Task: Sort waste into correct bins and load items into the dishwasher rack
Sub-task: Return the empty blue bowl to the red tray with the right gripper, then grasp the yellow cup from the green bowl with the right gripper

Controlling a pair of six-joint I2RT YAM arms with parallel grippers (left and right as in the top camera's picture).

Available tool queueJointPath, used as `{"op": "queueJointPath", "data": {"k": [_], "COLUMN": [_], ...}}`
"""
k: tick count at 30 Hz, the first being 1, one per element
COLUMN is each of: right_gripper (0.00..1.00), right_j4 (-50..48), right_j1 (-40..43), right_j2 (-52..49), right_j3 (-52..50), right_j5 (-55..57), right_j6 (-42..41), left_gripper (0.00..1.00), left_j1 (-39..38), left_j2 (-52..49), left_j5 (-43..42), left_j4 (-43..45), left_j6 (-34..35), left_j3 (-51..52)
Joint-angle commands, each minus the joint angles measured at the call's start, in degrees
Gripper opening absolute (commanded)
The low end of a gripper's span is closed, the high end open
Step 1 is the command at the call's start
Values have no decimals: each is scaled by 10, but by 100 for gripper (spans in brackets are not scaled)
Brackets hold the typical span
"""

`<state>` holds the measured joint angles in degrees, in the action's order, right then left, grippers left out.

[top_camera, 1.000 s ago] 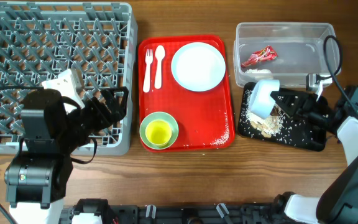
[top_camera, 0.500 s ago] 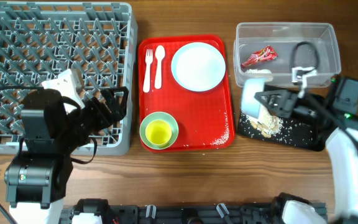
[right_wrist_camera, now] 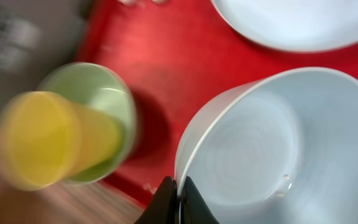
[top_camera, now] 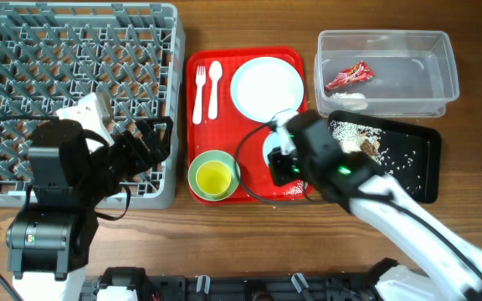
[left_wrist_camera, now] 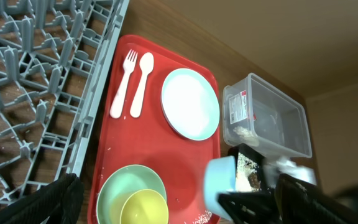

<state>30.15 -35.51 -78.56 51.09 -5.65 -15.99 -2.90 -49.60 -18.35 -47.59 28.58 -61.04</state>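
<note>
Pale-blue bowl (right_wrist_camera: 272,149) | rim pinched in right hand (right_wrist_camera: 179,198) | over red tray (right_wrist_camera: 166,62) bare patch | left hand (top_camera: 156,140) open and empty

The grey rack (top_camera: 74,50) stands far left. Centre: the pale-blue plate (top_camera: 266,89), white fork (top_camera: 198,94) and spoon (top_camera: 214,88) lie flat; the yellow cup (top_camera: 214,177) sits in the green bowl (top_camera: 196,165). Beside them, the pale-blue bowl (right_wrist_camera: 247,155) is tilted. Right: red wrapper (top_camera: 349,76) in the clear tub (top_camera: 446,75), crumbs (top_camera: 366,138) on the black tray (top_camera: 425,176).

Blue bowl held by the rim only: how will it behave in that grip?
The bowl looks like thin moulded plastic, so it is probably light and stiff. The right gripper pinches only one spot on the rim, so the bowl may pivot or swing. Its smooth, glossy wall could slip if jolted.
</note>
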Motion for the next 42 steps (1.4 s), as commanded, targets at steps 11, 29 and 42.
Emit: {"op": "queueJointPath", "data": {"k": [11, 29, 42], "right_gripper": [67, 36, 4], "right_j4": [58, 122, 127], "right_j1": [-1, -62, -38], "right_j2": [-42, -229, -208], "right_j3": [142, 209, 228], "right_j5": [-196, -137, -137], "right_j6": [-23, -57, -74], "left_gripper": [100, 100, 100], "left_j1": [1, 1, 1], "left_j2": [1, 38, 33], "left_j5": [-14, -9, 95], "left_j4": [-22, -110, -228], "left_j6": [-11, -12, -12], "left_j3": [-10, -82, -85]}}
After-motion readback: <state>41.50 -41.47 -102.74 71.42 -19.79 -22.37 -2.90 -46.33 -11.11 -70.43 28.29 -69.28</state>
